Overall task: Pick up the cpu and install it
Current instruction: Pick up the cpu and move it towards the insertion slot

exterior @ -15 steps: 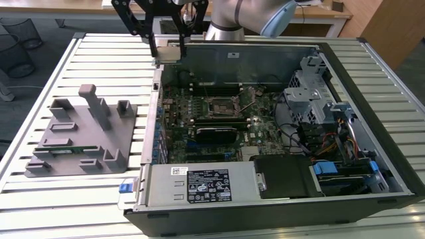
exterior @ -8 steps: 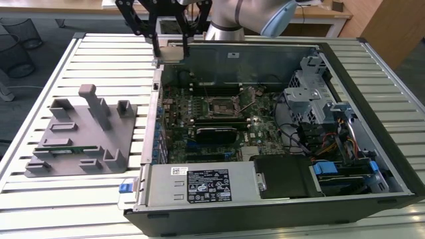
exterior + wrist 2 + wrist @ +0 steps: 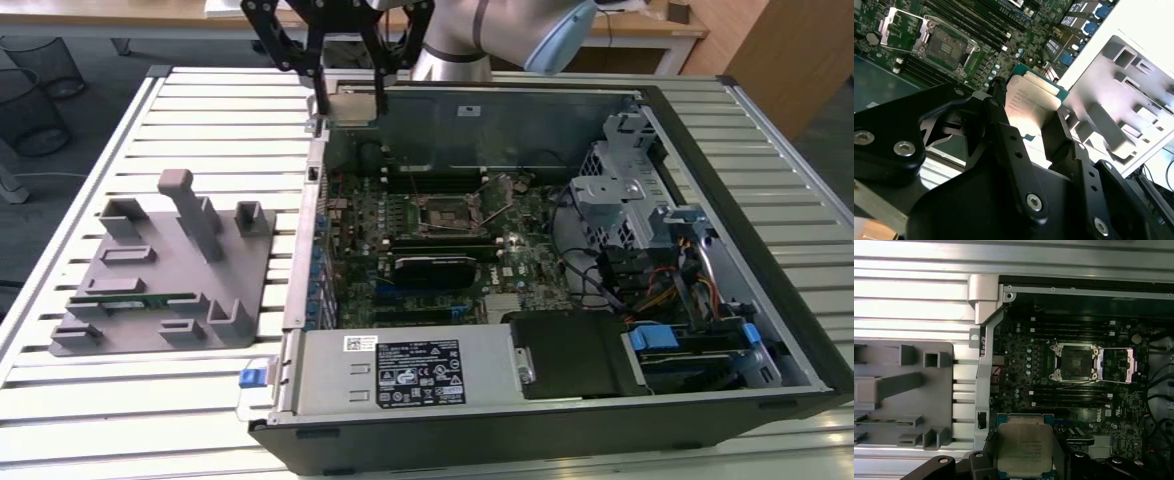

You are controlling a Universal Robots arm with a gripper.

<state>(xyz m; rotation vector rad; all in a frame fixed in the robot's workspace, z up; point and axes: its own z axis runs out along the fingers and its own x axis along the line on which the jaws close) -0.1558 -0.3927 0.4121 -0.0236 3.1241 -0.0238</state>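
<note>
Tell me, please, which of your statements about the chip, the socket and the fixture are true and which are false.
1. The gripper is shut on the cpu. True.
2. The cpu is seated in the socket. False: the socket is empty, and the cpu hangs in the gripper above the corner of the case.
3. A green memory stick lies on the grey fixture. True.
4. The case is closed. False: it lies open, with the motherboard showing.
</note>
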